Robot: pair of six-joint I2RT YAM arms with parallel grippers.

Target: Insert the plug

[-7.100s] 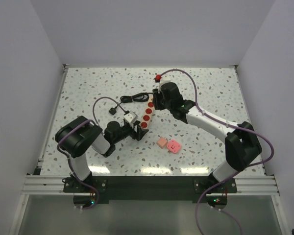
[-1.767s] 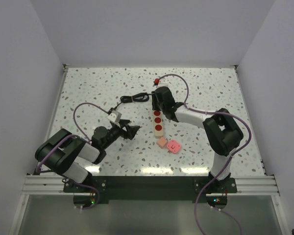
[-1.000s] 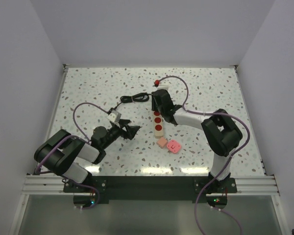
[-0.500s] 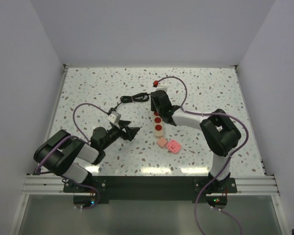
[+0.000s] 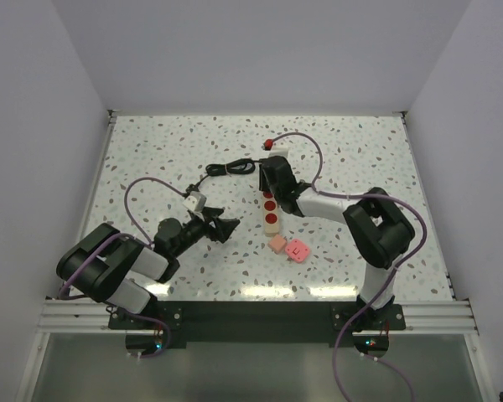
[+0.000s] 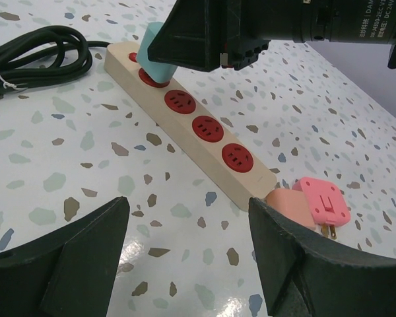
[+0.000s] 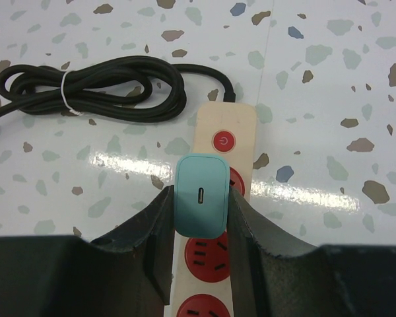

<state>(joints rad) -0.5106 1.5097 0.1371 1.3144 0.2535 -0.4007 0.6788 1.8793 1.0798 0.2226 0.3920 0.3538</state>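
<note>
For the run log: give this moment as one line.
right jaws: shut on plug | plug: on power strip, next to switch | left jaws: open, empty

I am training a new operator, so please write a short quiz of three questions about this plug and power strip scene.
1. True or false: the left claw holds the teal charger.
2. How many red sockets of the power strip are uncovered in the left wrist view?
3. What lies beside the strip's end away from the cord? A) a pink plug B) scissors C) a cup
Key: 1 false, the right claw grips it; 2 three; 3 A.
</note>
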